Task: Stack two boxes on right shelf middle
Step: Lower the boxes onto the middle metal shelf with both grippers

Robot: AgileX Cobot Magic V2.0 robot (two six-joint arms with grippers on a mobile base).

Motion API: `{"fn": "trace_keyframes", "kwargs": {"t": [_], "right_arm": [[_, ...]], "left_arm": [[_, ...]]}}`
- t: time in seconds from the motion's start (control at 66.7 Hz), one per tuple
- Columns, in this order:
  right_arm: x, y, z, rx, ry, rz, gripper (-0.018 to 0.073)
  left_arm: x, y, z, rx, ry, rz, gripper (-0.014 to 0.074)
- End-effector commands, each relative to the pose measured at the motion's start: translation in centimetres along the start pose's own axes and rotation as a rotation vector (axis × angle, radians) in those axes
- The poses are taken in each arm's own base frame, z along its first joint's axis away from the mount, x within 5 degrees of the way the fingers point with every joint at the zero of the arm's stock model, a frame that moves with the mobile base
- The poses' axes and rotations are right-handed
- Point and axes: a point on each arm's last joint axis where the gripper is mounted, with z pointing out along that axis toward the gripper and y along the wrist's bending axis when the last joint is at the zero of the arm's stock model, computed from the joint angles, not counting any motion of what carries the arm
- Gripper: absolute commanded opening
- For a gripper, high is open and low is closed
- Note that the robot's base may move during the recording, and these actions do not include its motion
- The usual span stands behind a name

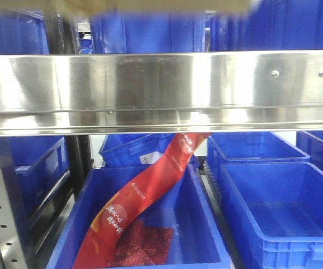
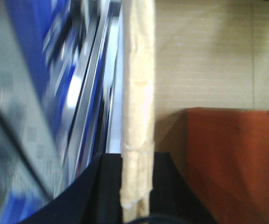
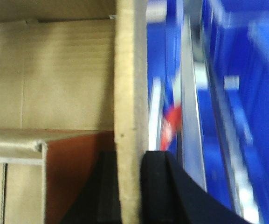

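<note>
Your front view is filled by the steel shelf (image 1: 161, 89), with blue bins (image 1: 273, 218) and a red bag (image 1: 144, 196) beneath. Your left gripper (image 2: 135, 186) and right gripper (image 3: 130, 186) each pinch a wall of the cardboard box (image 3: 55, 74).

Bright, even light throws broad glare across the steel shelf (image 1: 161, 89) lip in the front view, while both wrist views are smeared by motion blur, their blue backgrounds streaked, cardboard edges soft and shadowed inside.

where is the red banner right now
Front view, lower centre: the red banner slants down from under the steel shelf into the near left blue bin.
</note>
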Motion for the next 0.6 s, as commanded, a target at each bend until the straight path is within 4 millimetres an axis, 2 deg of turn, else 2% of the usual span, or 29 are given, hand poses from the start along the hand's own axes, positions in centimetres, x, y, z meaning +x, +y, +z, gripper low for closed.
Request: {"fn": "trace_keyframes", "kwargs": {"t": [0.0,0.15,0.33,0.42,0.585], "right_arm": [[-1.3,0.6,0.6,-0.03,-0.079,0.002,-0.0163],[-1.0,1.2,3.3,-0.014,-0.052,-0.008,-0.0163],[0.3,0.6,6.4,0.021,0.044,0.022,-0.0163],[0.5,0.4,7.5,0.004,0.061,0.057,-0.0163],[1.1,0.4,9.1,0.015,0.078,0.052,-0.0163]], "left_arm": [[-0.9,-0.9,1.1,0.015,-0.034,0.029,-0.0111],[-0.8,-1.9,4.0,-0.002,0.003,0.04,-0.0111],[0.2,-1.4,8.1,0.069,0.146,-0.052,-0.0111],[0.5,-1.3,9.4,0.122,0.188,-0.049,-0.0111],[1.2,-1.6,11.4,0.104,0.226,-0.017,-0.0111]]}}
